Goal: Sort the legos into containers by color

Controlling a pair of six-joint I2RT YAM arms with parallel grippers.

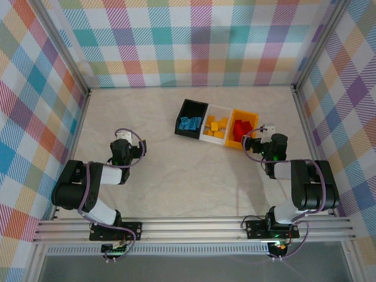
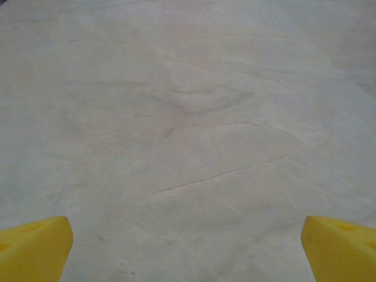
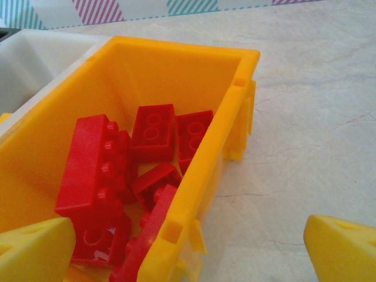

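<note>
Legos [image 1: 241, 129] lie sorted by color in three adjoining containers [image 1: 221, 107].

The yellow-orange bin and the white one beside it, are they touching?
Touching. The right wrist view shows the wall of the white bin pressed along the rim of the yellow-orange bin, with no gap.

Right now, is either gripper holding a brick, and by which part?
Nothing is held. The left gripper is open over the table; the right gripper is open beside the orange bin of red bricks, gripping none.
</note>
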